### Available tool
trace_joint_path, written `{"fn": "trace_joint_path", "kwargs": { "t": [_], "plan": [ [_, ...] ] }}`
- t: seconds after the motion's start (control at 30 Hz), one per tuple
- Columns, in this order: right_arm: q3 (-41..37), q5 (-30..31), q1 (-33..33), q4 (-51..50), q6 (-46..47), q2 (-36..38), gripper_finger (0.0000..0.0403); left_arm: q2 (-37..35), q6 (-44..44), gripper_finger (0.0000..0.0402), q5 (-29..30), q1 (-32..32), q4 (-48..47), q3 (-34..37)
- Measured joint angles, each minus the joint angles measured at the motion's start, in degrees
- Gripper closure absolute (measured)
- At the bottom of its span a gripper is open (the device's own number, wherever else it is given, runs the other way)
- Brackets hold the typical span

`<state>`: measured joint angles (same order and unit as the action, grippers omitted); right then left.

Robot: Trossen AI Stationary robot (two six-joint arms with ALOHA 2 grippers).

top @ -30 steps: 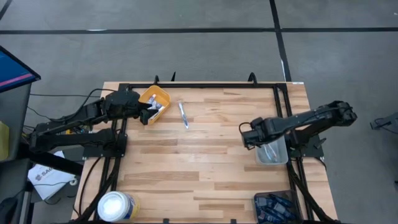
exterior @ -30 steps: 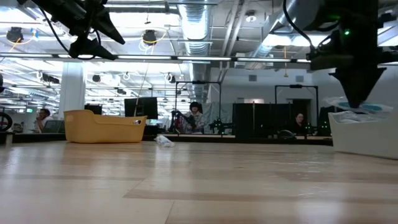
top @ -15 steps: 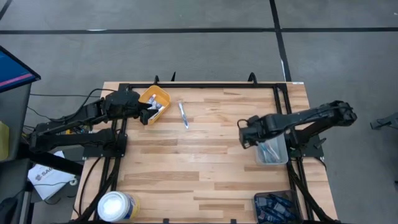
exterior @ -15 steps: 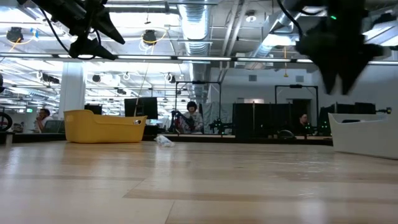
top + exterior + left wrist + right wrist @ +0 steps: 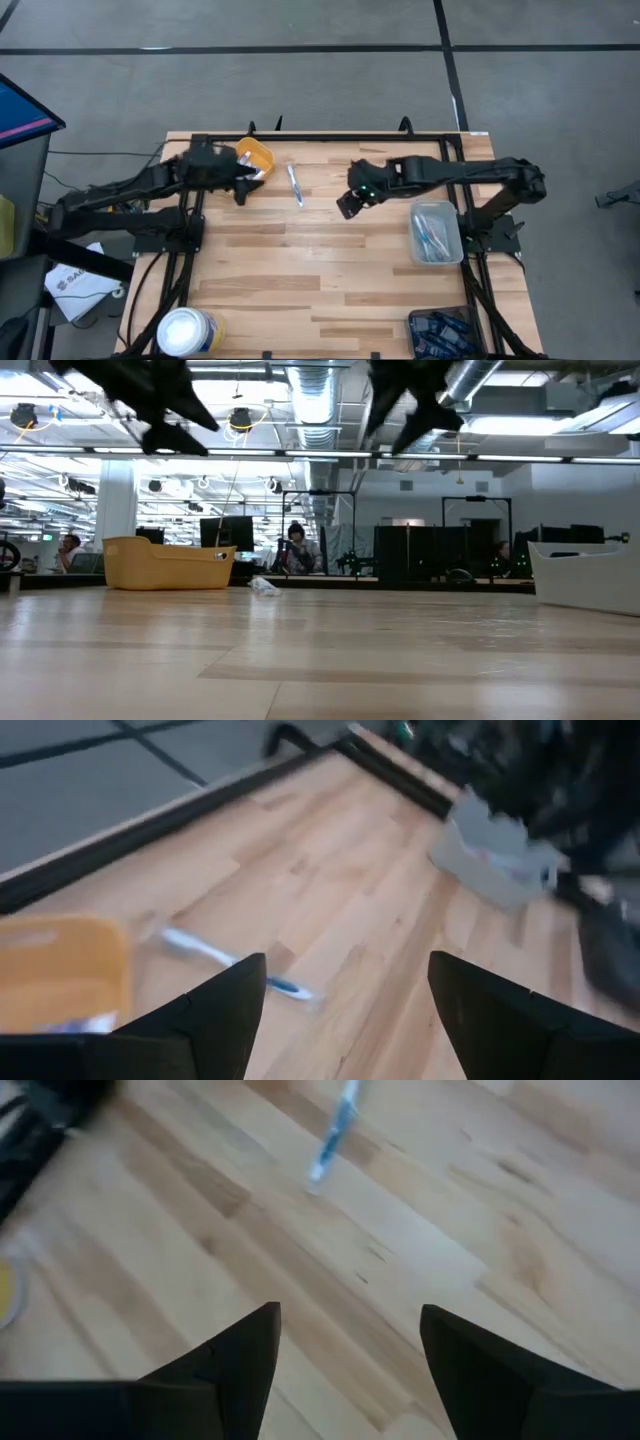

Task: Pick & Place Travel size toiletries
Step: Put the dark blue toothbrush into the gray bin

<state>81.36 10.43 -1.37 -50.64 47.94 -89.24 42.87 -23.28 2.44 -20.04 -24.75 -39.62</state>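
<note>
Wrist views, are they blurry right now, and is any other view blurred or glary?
Right wrist view: smeared, the blue-and-white stick streaked. Left wrist view: soft too, the yellow bin fuzzy. Low view: both arms blurred dark shapes against bright ceiling lights. High view: sharp, evenly lit, no glare on the table.

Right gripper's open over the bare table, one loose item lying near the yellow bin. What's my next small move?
Probably ease the left gripper toward the loose blue-and-white item and lower over it: its fingers are spread and empty, and the item lies alone on the table beside the yellow bin.
</note>
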Motion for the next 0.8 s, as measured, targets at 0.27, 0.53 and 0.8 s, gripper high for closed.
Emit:
{"fn": "trace_joint_path", "kwargs": {
  "t": [0.27,0.53,0.8],
  "plan": [
    [14.0,1.0,2.7,-8.3,-2.9,0.3,0.017,20.7,-1.0,0.0149,6.0,3.6,4.7,-2.3],
    [15.7,4.8,6.4,-10.4,-0.6,5.1,0.017,39.2,6.7,0.0149,9.6,5.6,6.4,-8.7],
    [15.7,7.9,10.0,-15.8,4.6,6.5,0.017,50.6,-1.8,0.0147,12.3,4.9,7.0,-17.2]
  ]
}}
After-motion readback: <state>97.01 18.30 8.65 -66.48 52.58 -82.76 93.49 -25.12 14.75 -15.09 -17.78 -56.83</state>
